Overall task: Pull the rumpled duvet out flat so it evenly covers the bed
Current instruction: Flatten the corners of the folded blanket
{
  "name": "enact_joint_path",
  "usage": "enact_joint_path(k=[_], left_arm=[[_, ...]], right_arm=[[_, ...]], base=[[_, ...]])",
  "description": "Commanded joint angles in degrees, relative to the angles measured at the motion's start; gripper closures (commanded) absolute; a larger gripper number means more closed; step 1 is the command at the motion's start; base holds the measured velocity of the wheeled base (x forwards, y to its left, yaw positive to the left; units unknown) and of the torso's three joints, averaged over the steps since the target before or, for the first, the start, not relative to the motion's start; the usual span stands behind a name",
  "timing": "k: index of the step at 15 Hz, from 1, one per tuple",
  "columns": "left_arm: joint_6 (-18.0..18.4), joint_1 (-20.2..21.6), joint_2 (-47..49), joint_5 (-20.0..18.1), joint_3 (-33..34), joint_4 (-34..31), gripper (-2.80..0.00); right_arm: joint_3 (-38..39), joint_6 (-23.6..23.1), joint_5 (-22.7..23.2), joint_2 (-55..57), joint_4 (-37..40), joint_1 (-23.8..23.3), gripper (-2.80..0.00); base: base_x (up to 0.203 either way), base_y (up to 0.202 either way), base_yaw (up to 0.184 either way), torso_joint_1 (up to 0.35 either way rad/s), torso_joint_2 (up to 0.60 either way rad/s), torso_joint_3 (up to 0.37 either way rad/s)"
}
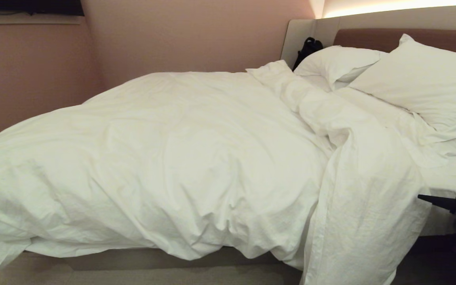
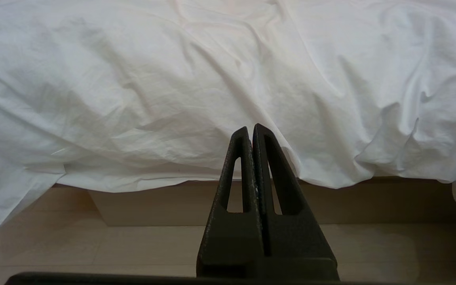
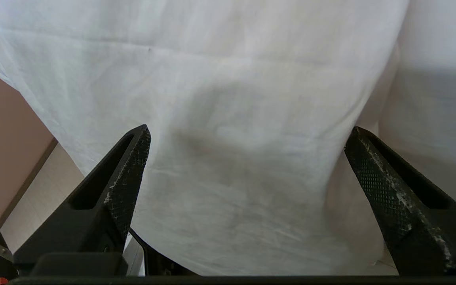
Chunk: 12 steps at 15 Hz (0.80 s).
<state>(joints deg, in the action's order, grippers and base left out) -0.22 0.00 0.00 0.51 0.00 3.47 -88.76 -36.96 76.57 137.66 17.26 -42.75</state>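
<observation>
Here the duvet [image 1: 180, 158] is seen bunched over the left and middle of the bed [image 1: 152, 257], its long axis running from the near left corner toward the headboard at the far right, while a loose flap of it is draped over the near edge at the right and hangs toward the floor. To the right of that flap a strip of sheeted mattress is left uncovered below the pillows [image 1: 422, 79]. The right gripper [image 1: 430, 197] is shown at the right edge of the head view, just beside the hanging flap, and is plainly the nearer of the two to it; the flap lies to the gripper's left. In the right wrist view the right gripper [image 3: 247, 138] is seen with its fingers spread wide and white cloth filling the space between them, though nothing is pinched and contact cannot be confirmed. The left gripper [image 2: 250, 128] is pressed fully together, holds nothing, and is held out in front of the bed's near side, its fingertips above the duvet's overhanging edge. A pull to the right is judged to be what the flap calls for.
</observation>
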Motion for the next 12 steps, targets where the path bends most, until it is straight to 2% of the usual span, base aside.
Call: enact_joint_path(k=[1,12], left_arm=[[0.0,0.0,0.0,0.0,0.0,0.0,0.00],[0.0,0.0,0.0,0.0,0.0,0.1,0.00]], right_arm=[[1.2,-0.2,0.5,0.0,-2.6,0.0,0.00],[1.6,-0.1,1.2,-0.7,-2.3,0.0,0.00]], base=[[0.000,0.000,0.000,0.000,0.00,0.000],[0.000,0.000,0.000,0.000,0.00,0.000]])
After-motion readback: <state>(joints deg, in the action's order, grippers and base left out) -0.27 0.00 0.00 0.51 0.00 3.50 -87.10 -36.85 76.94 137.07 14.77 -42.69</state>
